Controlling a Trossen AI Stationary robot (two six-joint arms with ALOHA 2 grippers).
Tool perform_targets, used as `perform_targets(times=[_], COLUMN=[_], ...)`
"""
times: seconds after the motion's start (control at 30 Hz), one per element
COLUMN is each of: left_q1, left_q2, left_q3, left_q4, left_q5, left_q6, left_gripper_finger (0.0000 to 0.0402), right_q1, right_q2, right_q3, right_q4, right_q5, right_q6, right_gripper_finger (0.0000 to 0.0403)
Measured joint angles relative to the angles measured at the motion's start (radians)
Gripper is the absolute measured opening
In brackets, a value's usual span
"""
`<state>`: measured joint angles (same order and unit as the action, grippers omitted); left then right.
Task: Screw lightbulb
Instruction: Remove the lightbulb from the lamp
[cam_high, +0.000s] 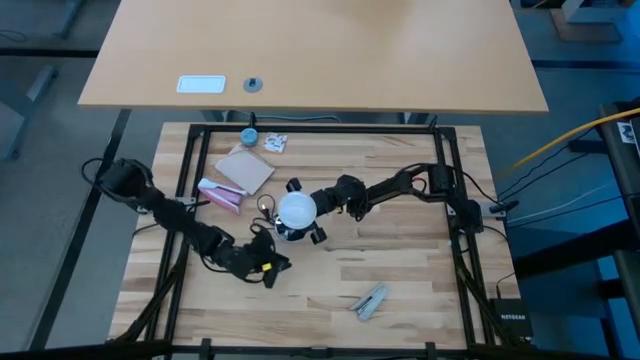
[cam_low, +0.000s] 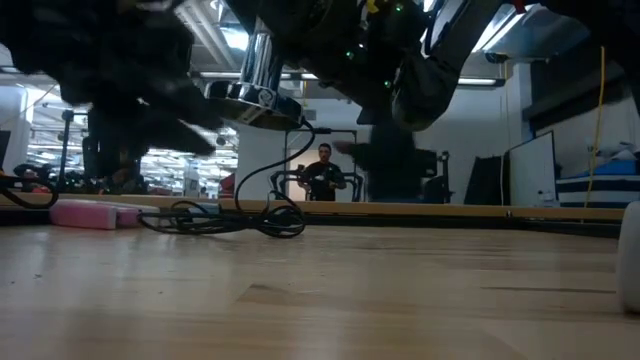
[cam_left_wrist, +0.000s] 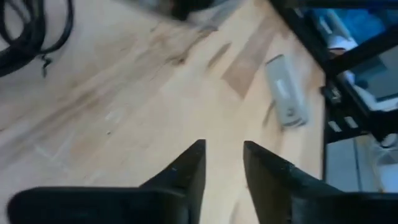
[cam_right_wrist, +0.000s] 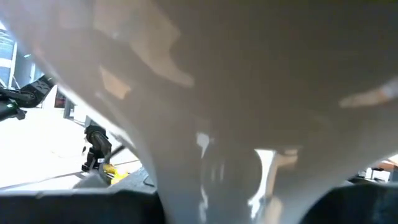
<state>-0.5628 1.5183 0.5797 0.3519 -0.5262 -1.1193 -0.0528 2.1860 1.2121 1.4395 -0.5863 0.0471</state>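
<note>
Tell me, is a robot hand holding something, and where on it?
The right gripper holds the lightbulb by the narrow neck below its round white globe. The left gripper is open over bare wood, holding nothing.

Two dark jointed arms; left claw (cam_left_wrist: 222, 163) black tapered fingers, yellow marking.

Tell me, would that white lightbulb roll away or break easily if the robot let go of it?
Probably both. The lightbulb has a round, smooth globe tapering to a narrow neck, so set loose on the flat wooden table it would likely roll in a curve. Its frosted shell looks thin, so a hard squeeze might crack it. The right gripper holds it, and the smooth surface may be slippery.
</note>
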Motion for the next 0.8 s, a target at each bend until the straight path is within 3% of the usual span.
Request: perform_targets(times=[0.17, 0.3, 0.57, 0.8], left_q1=[0.021, 0.040, 0.039, 0.062], left_q2=[0.050, 0.055, 0.056, 0.055], left_q3=[0.000, 0.000, 0.000, 0.000], left_q4=[0.019, 0.069, 0.108, 0.103], left_q5=[-0.001, -0.059, -0.306, -0.422], left_q6=[-0.049, -0.108, -0.110, -0.123], left_gripper_finger=[0.0156, 0.0183, 0.0172, 0.0153], right_q1=[0.000, -0.002, -0.015, -0.021], right_q2=[0.000, 0.000, 0.000, 0.000], right_q3=[0.000, 0.000, 0.000, 0.000], right_q4=[0.000, 0.000, -0.005, -0.007], right_q5=[-0.006, 0.061, 0.294, 0.282], right_q6=[-0.002, -0.015, -0.029, -0.025], right_gripper_finger=[0.0166, 0.0166, 0.0166, 0.0166])
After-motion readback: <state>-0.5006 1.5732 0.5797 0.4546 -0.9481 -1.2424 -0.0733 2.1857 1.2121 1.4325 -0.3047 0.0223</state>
